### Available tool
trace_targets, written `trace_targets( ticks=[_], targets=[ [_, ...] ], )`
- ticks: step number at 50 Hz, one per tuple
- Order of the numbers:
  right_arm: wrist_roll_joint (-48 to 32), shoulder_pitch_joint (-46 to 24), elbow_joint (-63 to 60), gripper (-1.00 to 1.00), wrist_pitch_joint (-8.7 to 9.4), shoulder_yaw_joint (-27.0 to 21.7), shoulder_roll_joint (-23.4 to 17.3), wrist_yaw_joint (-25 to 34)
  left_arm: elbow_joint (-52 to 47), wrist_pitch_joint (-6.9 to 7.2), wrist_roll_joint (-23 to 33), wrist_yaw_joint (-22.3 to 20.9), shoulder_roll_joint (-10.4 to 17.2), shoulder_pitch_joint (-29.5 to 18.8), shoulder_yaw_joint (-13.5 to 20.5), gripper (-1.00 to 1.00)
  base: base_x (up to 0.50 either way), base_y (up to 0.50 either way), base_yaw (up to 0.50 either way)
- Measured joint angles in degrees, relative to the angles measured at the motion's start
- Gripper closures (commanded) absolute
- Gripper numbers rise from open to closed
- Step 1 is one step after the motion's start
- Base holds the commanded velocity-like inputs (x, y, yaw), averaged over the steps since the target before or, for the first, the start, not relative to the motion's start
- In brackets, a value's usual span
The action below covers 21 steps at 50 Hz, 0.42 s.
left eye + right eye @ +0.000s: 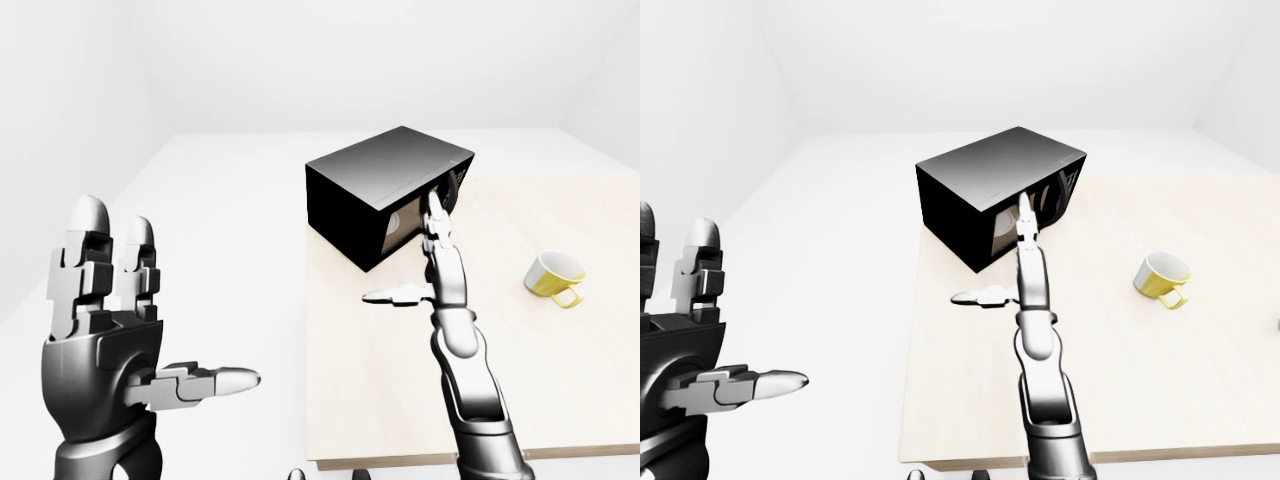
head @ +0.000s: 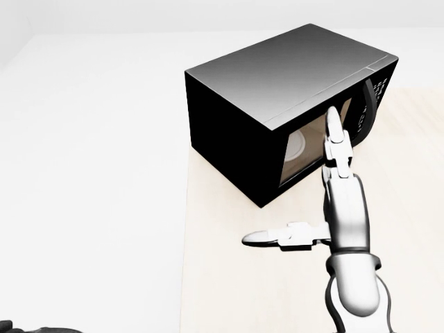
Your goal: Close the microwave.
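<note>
The black microwave [image 2: 277,76] stands on the pale wooden table [image 2: 222,291], near its left edge in the head view. Its door [image 2: 303,152] has a window and looks flush with the body; I see no gap. A white plate shows inside through the window. My right hand [image 2: 295,182] is open, its straight fingers [image 2: 336,139] pointing up against the door's window and the thumb spread to the left. My left hand [image 1: 170,300] is open and empty, raised at the left of the left-eye view, off the table.
A yellow mug [image 1: 553,277] lies on its side on the table, to the right of the microwave in the left-eye view. The table's near edge [image 1: 400,462] runs along the bottom. White floor and walls surround it.
</note>
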Motion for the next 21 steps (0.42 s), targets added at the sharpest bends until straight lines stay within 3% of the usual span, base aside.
trace_targets(
  ticks=[10, 21],
  targets=[
    [-0.16, 10.47, -9.66, -1.0, 0.0, 0.27, 0.46, 1.92, 0.86, 0.0, 0.43, 0.25, 0.17, -0.28, -0.27, -1.0, 0.0, 0.0, 0.0],
    [-0.5, 15.2, -13.25, -1.0, 0.0, 1.12, 0.87, 2.47, 1.74, 0.0, 0.81, 0.52, 0.42, -0.46, -0.66, -1.0, 0.0, 0.0, 0.0]
  ],
)
